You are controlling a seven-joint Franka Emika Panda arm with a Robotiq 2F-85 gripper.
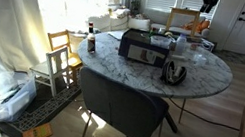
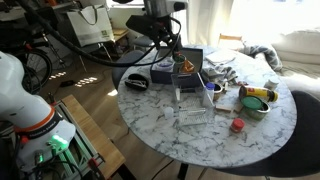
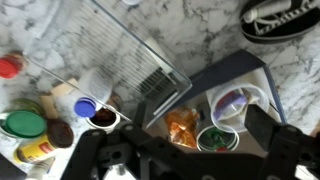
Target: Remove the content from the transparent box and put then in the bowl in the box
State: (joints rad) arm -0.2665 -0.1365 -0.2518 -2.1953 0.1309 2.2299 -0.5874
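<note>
The gripper [image 3: 188, 142] is being held over the box [image 3: 245, 68], jaws spread wide and clamping nothing, seemingly because an orange item [image 3: 183, 126] is being left beside the bowl [image 3: 235, 105], while the transparent box [image 3: 125, 60] is lying at 10 o'clock from it in the wrist view.

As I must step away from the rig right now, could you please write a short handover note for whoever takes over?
Gripper: jaws spread wide, open, hanging over the box.
The transparent box stands on the table right beside the box and looks empty.
An orange item shows below the gripper, inside the box next to the bowl.
Done: the transparent box seems cleared.
Left: check whether the orange item sits in a bowl, which I cannot tell, then lift away.
</note>
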